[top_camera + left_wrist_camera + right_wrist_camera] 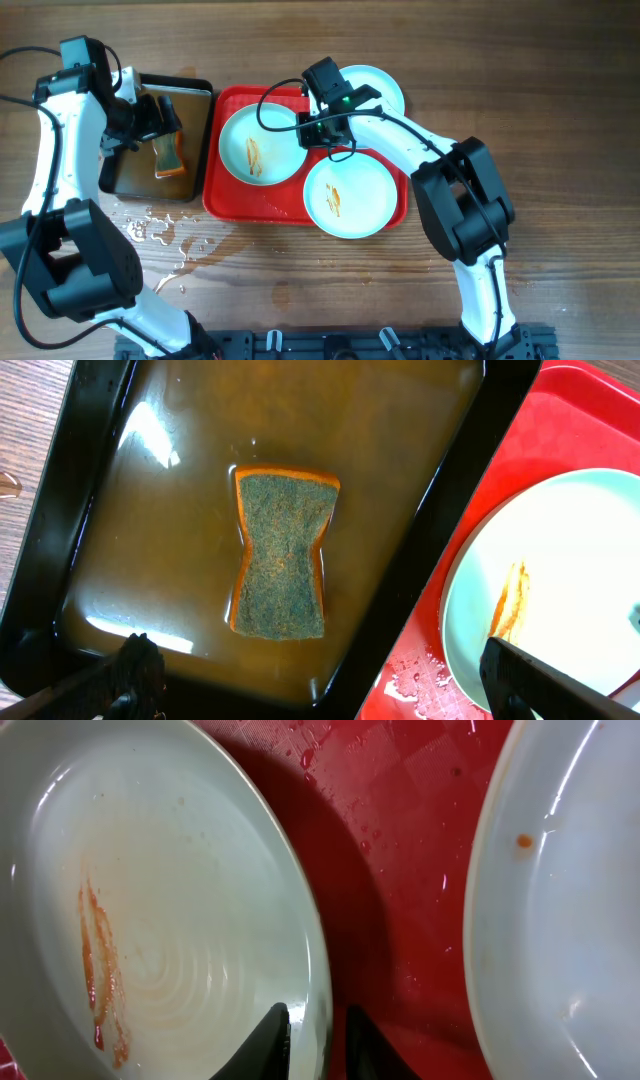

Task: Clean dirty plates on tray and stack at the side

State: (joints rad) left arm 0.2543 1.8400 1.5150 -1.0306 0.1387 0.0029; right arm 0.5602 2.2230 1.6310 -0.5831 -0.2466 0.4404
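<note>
Two tools: left tool (325, 680) wide over black pan (445, 500); right tool (320, 1045) straddles dirty plate (150, 920) rim.

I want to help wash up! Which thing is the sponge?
Find the big red tray, then the black pan of brown water beside it. The sponge lies flat in that water. It is orange with a grey-green scrubby top, pinched in the middle, unlike the round plates.

brown wood-grain bench (570, 70), evenly lit from above, water splashes (160, 232) pooled on its left-front area, black rail (330, 346) running along the near edge
</note>
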